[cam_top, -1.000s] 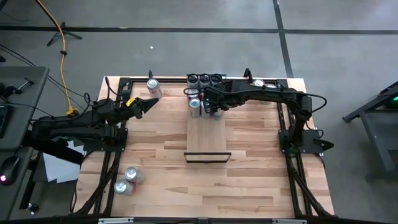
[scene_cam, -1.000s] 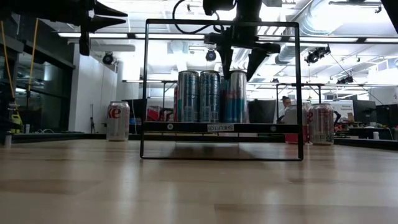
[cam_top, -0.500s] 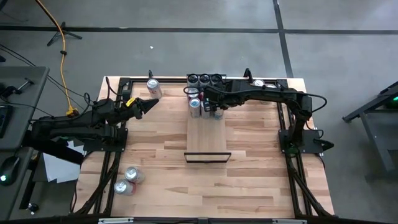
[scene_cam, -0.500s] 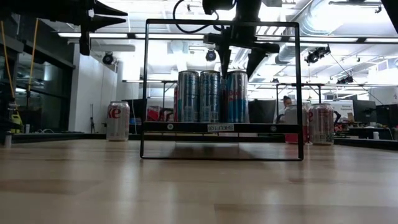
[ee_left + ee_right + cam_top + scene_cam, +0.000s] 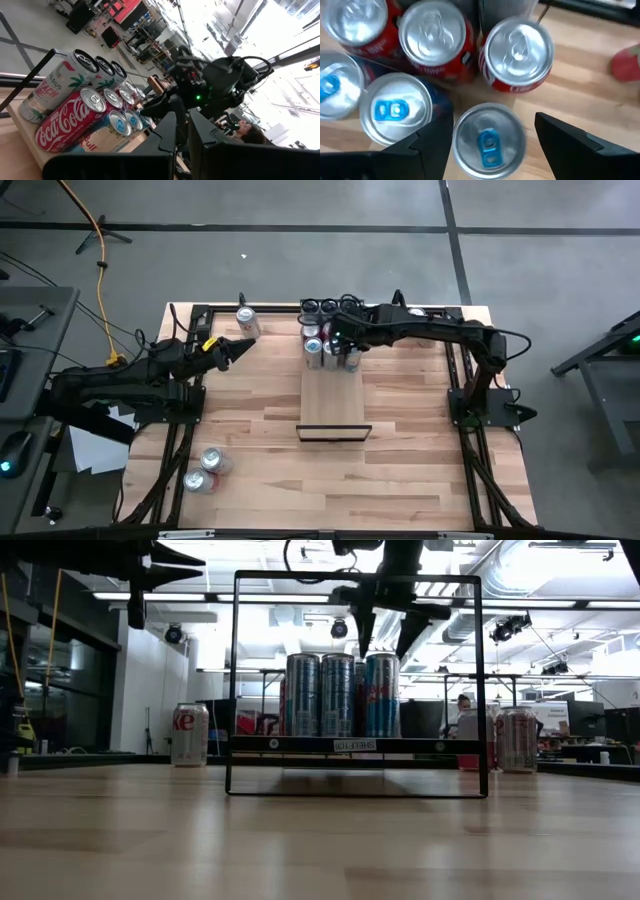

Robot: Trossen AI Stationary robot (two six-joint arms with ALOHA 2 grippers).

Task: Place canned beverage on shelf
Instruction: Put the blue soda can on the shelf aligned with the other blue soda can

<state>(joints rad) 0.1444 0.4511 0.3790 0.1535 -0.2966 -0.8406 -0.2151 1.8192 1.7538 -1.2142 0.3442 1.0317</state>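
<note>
in your high view the right gripper [image 5: 341,340] and its arm cover part of the can cluster [image 5: 322,345] at the shelf's [image 5: 333,395] far end, so you can't count the cans there. in the low view the front cans [image 5: 342,694] hide the rows behind them. the right wrist view cuts off the blue-tab can [image 5: 488,140] at its edge, and a red thing [image 5: 626,64] at the side is too blurred to name. the left gripper's [image 5: 244,346] fingers look too small to judge from above.
</note>
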